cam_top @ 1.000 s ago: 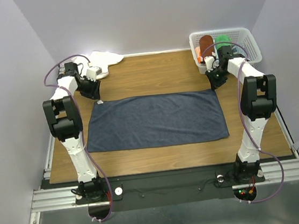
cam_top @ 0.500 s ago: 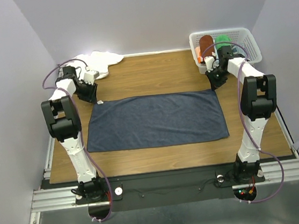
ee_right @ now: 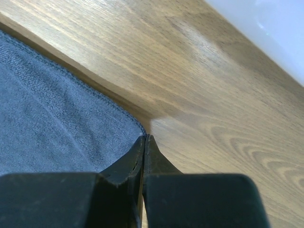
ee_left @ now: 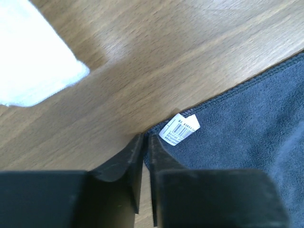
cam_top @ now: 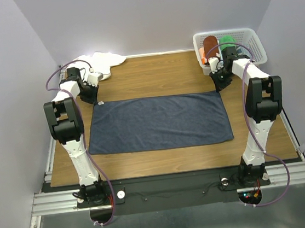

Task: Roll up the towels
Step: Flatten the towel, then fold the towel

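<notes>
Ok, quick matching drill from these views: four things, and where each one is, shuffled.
1 slate blue-grey towel
2 white towel
3 white basket
4 barcode tag

A at the far right corner of the table
B on the slate blue-grey towel's far left corner
C spread flat mid-table
D bunched at the far left corner

Pairs: 1-C, 2-D, 3-A, 4-B

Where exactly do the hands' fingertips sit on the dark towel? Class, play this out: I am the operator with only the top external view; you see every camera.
Observer: The left hand has its tips at a far corner of the blue-grey towel, beside a white barcode label.
Operator: Are its fingers apart?
Observer: Barely; only a thin slit shows between them.
Operator: And the right hand?
Observer: Its fingers meet, tips at the towel's other far corner.
</notes>
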Tool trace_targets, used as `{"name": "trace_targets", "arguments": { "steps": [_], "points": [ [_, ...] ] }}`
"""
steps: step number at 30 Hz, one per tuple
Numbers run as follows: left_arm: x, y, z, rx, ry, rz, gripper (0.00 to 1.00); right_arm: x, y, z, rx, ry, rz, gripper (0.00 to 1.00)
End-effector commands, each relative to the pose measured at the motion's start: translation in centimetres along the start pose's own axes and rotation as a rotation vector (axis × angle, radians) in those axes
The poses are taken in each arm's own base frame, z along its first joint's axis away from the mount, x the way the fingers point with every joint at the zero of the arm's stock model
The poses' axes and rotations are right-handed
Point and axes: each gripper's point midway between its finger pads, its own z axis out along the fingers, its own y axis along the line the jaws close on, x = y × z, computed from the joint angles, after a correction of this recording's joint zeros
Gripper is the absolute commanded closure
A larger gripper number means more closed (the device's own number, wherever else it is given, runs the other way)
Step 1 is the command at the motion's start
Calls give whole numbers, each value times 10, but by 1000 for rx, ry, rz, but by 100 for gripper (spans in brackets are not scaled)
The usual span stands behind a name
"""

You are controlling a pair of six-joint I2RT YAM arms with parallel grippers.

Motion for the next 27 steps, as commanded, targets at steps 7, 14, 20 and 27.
{"name": "trace_targets", "arguments": {
  "steps": [7, 14, 20, 27],
  "points": [
    [-7, -13, -6, 25, -29, 4, 100, -34, -14, -21, 69, -84, -19, 99],
    [-53, -3, -35, -3, -156, 3, 100, -56, -23, -33, 96, -139, -27, 99],
    [-67, 14, -63, -23, -236, -9, 100, -59, -28, -45, 131, -149, -46, 100],
    [-59, 9, -109, -25, -312, 53, 100, -55, -14, -74, 99, -204, -92, 99]
  ]
}}
